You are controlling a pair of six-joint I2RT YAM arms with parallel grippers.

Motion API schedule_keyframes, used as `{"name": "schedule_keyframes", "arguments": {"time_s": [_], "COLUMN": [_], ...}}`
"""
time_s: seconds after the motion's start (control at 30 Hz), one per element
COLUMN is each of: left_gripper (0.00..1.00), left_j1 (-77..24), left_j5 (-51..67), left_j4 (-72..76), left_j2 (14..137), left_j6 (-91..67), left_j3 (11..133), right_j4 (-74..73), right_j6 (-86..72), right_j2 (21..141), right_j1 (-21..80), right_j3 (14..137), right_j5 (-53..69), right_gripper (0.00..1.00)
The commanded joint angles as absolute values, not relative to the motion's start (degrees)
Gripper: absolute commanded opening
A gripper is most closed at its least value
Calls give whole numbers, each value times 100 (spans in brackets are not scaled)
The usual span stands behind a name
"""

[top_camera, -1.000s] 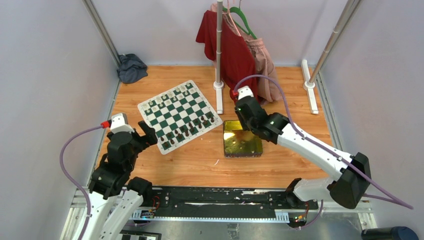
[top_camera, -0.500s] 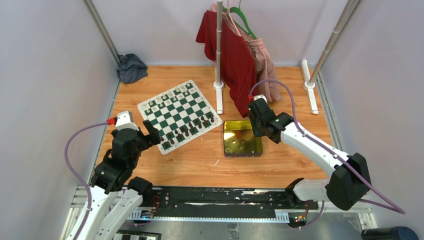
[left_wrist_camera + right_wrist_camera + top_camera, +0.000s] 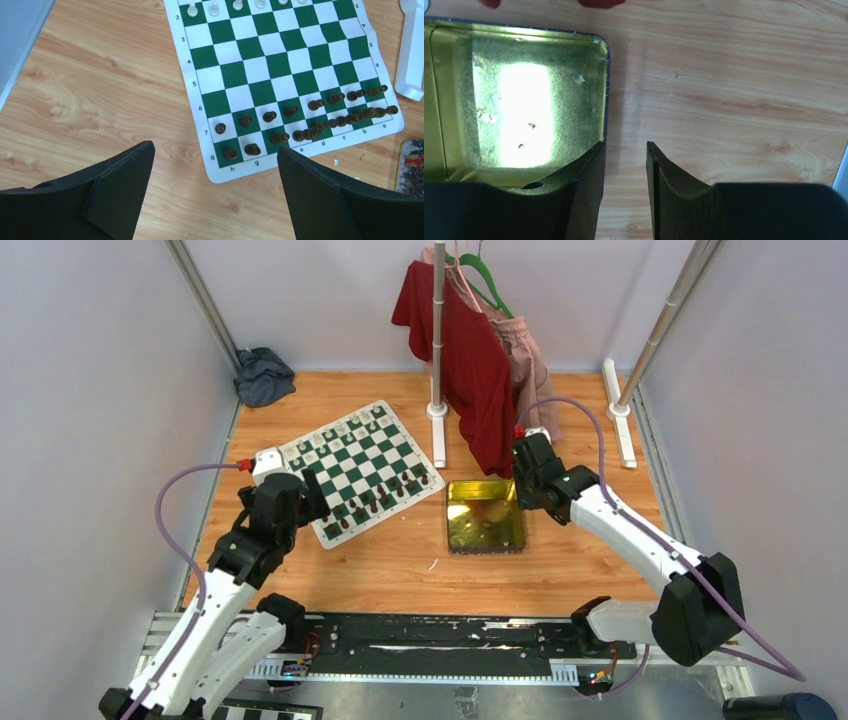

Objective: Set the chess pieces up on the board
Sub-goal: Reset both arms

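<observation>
The left fingers (image 3: pixel 125 185) had swung forward over the near corner of the board (image 3: pixel 280 65), spread wide and empty; the right fingers (image 3: pixel 584 190) (narrowly parted, empty) had left the tin (image 3: pixel 469 75). Dark chess pieces (image 3: pixel 310 132) stood there in two orderly rows, already set up.

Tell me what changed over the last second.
The left gripper edged forward toward the board, open and empty. The right gripper swung rightward from above the tin to beside its right rim, holding nothing. The chess pieces, board and tin stayed put.
</observation>
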State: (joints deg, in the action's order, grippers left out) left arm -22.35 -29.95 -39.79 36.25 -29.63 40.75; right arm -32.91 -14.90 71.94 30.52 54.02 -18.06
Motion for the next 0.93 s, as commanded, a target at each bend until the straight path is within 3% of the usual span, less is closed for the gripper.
{"name": "schedule_keyframes", "arguments": {"time_s": [0.0, 0.47, 0.9], "left_gripper": [100, 100, 100], "left_j1": [-2292, -2522, -2525], "left_j5": [-3211, -4062, -4017], "left_j4": [-3258, -1657, -1621], "left_j2": [3870, 4170, 4118], "left_j6": [-3214, -3126, -2971], "left_j3": [3886, 2858, 2757], "right_j4": [-3101, -2896, -2931], "right_j6": [-1305, -1289, -1452], "right_j2": [6962, 6848, 6766], "right_j1": [2655, 2101, 2099], "right_j3": [5319, 5579, 5666], "right_j5": [-1989, -2589, -2963], "right_gripper": [41, 46, 51]}}
